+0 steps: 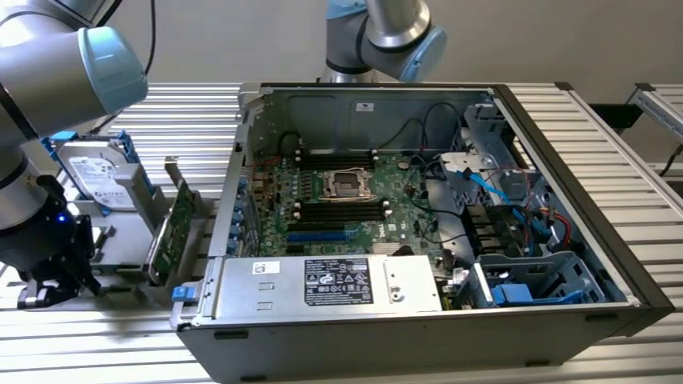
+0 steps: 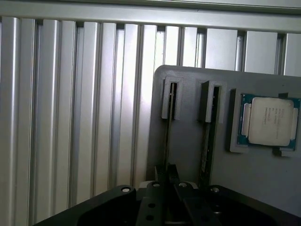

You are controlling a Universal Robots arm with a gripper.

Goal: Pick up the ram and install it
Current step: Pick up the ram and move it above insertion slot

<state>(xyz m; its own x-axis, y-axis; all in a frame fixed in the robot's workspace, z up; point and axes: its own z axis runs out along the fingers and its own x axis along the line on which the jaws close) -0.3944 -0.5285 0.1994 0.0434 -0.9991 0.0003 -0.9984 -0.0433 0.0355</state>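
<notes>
The ram is a thin stick seen edge-on, standing upright in the left slot of a grey holder plate. A second stick stands in the neighbouring slot. My gripper straddles the left stick, and its dark fingers press against both faces of it. In the exterior view my gripper hangs low over the grey tray, at the exterior view's left of the open computer case. Black memory slots lie on the motherboard beside the processor socket.
A processor chip rests in a recess of the holder plate beside the sticks. A wide green expansion card and a hard drive stand between my gripper and the case. A second arm rises behind the case.
</notes>
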